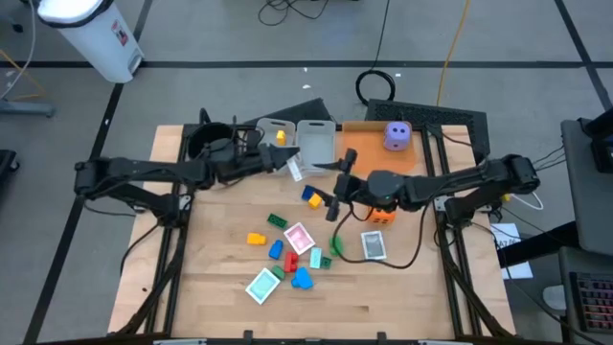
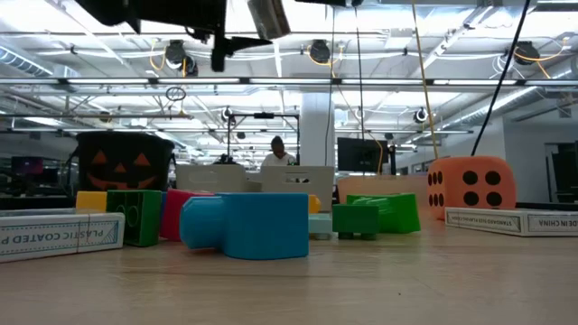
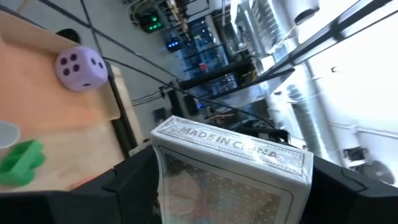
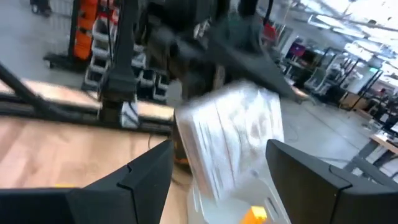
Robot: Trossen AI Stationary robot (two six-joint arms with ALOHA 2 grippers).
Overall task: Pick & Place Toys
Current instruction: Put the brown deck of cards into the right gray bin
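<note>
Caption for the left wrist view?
Left tool holds a card deck box; purple die on the orange tray beyond.

A pale wooden desk (image 1: pixel 211 287) carries everything. Along its far edge sit a black pot (image 1: pixel 206 142), clear bins (image 1: pixel 316 142) and a flat orange tray (image 1: pixel 369 149). Toward the middle lie scattered plastic blocks (image 1: pixel 287 251), several card packs (image 1: pixel 374 245) and, to the right, an orange die (image 1: pixel 381 209).

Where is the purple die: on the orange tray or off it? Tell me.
On it. The purple die rests on the flat orange tray at the table's far edge, clear of both hands.
</note>
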